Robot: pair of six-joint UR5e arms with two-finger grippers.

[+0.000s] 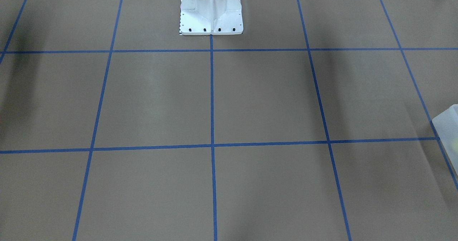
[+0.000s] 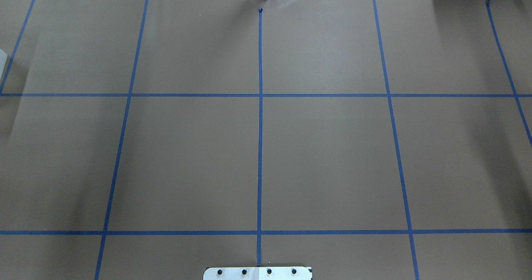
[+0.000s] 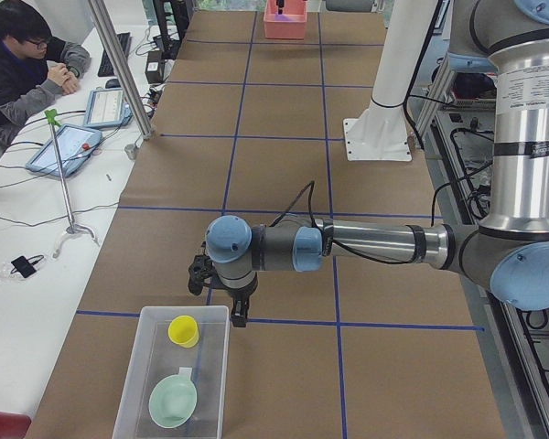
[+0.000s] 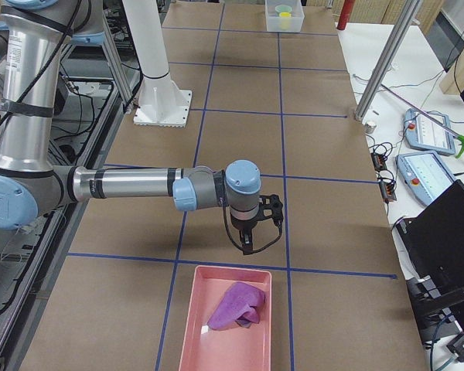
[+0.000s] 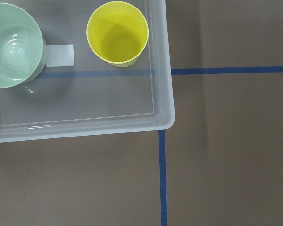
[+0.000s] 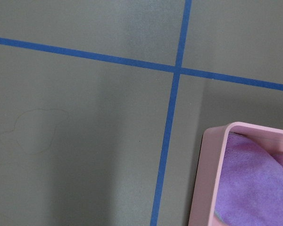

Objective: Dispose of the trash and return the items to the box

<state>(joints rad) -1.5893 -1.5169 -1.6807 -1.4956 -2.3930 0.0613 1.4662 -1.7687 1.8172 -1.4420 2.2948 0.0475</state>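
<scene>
A clear plastic box (image 3: 128,389) stands at the table's left end and holds a yellow cup (image 3: 183,330) and a pale green bowl (image 3: 173,401). The left wrist view shows the box's corner (image 5: 166,101), the cup (image 5: 117,32) and the bowl (image 5: 14,44). My left gripper (image 3: 240,317) hangs just beyond the box's far end; I cannot tell whether it is open or shut. A pink tray (image 4: 187,332) at the right end holds a purple cloth (image 4: 236,305), also in the right wrist view (image 6: 250,183). My right gripper (image 4: 246,247) hangs just before the tray; I cannot tell its state.
The white robot base (image 1: 211,12) stands at the table's back middle. Blue tape lines (image 2: 260,147) grid the brown table. An operator (image 3: 18,64) sits at a side table with tablets (image 3: 64,146). A metal post (image 4: 379,62) stands by the table's edge.
</scene>
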